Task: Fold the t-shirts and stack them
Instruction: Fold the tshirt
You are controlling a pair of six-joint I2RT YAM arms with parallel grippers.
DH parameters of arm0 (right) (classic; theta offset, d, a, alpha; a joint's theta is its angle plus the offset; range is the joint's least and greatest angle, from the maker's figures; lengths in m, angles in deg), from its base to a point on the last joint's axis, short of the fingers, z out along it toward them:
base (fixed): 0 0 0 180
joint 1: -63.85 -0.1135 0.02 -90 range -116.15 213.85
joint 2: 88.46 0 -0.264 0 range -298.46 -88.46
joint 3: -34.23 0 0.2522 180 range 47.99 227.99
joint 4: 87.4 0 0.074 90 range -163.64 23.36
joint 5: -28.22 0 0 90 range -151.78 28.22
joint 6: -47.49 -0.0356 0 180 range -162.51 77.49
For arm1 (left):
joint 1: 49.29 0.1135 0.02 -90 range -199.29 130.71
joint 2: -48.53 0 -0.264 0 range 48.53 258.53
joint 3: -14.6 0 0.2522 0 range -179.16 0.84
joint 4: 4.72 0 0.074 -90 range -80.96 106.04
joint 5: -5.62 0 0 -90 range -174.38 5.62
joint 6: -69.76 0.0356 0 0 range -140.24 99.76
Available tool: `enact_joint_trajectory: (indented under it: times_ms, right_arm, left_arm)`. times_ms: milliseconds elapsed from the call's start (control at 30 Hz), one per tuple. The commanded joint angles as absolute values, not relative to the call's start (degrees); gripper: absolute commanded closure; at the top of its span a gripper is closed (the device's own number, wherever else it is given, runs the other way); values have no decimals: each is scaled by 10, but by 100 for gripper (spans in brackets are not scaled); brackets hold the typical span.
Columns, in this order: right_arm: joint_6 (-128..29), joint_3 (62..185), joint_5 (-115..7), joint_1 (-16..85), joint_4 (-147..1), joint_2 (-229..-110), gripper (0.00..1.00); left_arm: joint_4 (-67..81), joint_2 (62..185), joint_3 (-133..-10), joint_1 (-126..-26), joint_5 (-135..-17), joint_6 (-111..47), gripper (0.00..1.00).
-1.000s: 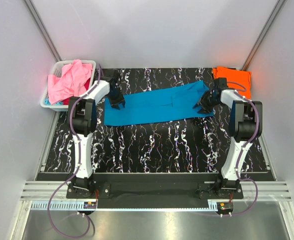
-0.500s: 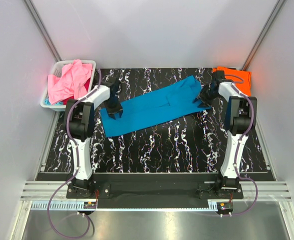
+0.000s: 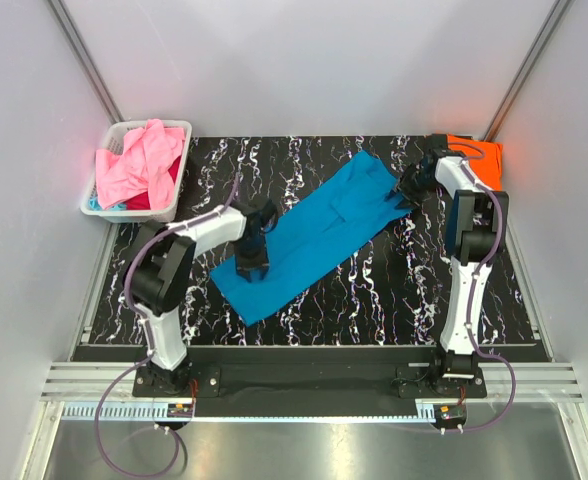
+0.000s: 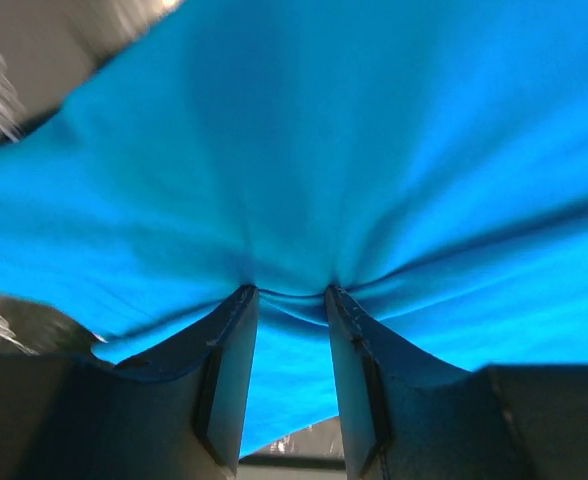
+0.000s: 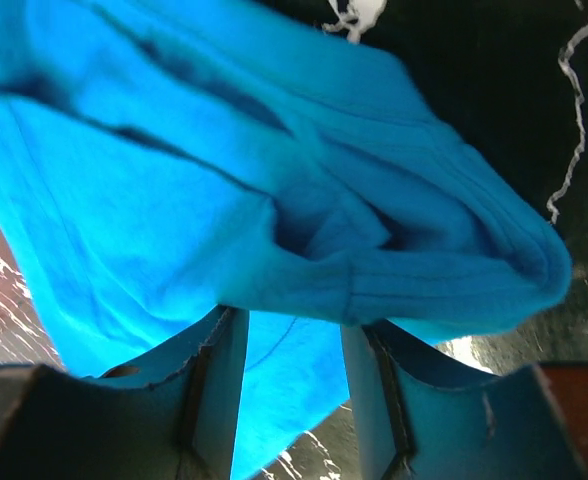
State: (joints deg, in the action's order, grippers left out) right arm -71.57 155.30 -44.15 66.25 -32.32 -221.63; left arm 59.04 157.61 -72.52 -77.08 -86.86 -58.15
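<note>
Your left gripper [image 3: 251, 263] has swung nearer and rightward, dragging the teal-blue t-shirt [image 3: 319, 225] into a diagonal across the table [image 3: 374, 295]. Its near-left end is pressed down under those parted fingers. Your right gripper's parted fingers rest against the bunched far-right end, just beside the orange t-shirt [image 3: 482, 158].

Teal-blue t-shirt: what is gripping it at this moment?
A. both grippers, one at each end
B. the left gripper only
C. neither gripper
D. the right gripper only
C: cloth of the teal-blue t-shirt is only touched by the parted fingers of the left gripper and of the right gripper, at opposite ends.
</note>
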Motion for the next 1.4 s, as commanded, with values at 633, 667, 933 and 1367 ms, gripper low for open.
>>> enact_joint_trajectory:
  times_ms: [633, 667, 933, 1367]
  right_arm:
    - [-665, 1802, -472, 657, -199, -2301, 51]
    - [-661, 1800, -472, 658, -199, -2290, 51]
    - [-656, 1804, -485, 658, -194, -2178, 48]
    - [-697, 1335, -470, 512, -321, -1913, 46]
  left_arm:
    - [562, 1411, -565, -917, -840, -650, 60]
    - [562, 1408, -571, -917, -839, -648, 60]
    - [591, 1335, -671, -917, -878, -630, 58]
    - [591, 1566, -963, -826, -783, -558, 57]
